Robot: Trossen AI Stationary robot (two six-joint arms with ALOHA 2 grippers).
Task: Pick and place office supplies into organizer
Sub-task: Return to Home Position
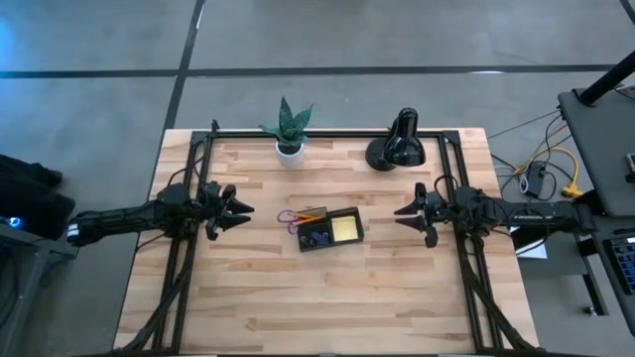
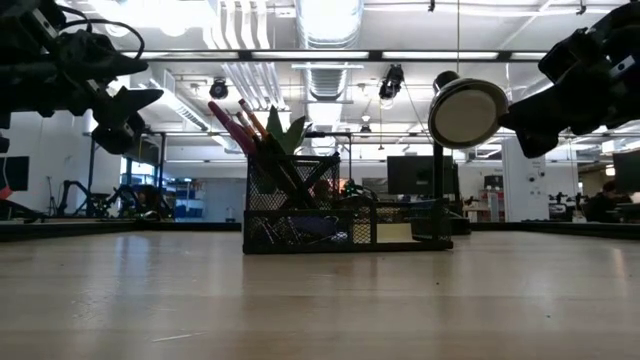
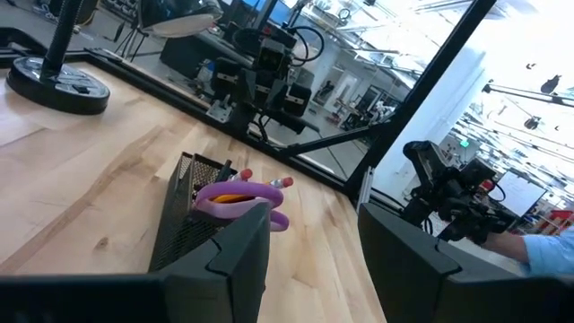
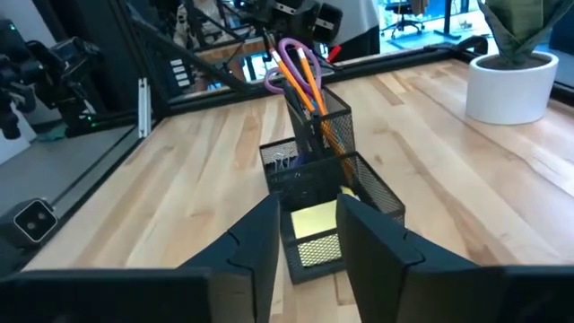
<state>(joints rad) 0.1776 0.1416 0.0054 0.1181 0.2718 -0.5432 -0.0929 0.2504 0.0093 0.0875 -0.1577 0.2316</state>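
While left jaws and right jaws hang parted, empty, one organizer (image 1: 330, 246) holds one yellow pad (image 1: 345, 230), one purple scissors (image 1: 288, 217).

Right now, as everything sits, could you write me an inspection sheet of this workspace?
Surface: light wooden table top, no spills seen.
Job's things: black mesh desk organizer at the centre; purple-handled scissors and orange pencils stand in its tall cup; yellow sticky-note pad lies in a low compartment.
Clutter: black dome-headed desk lamp and small green plant in a white pot at the far edge.
Grippers: left gripper and right gripper hover on either side of the organizer, fingers open, holding nothing.
Cables: yellow and dark cables off the table's right side.
Surroundings: grey floor; a person's blue sleeve beyond the table.
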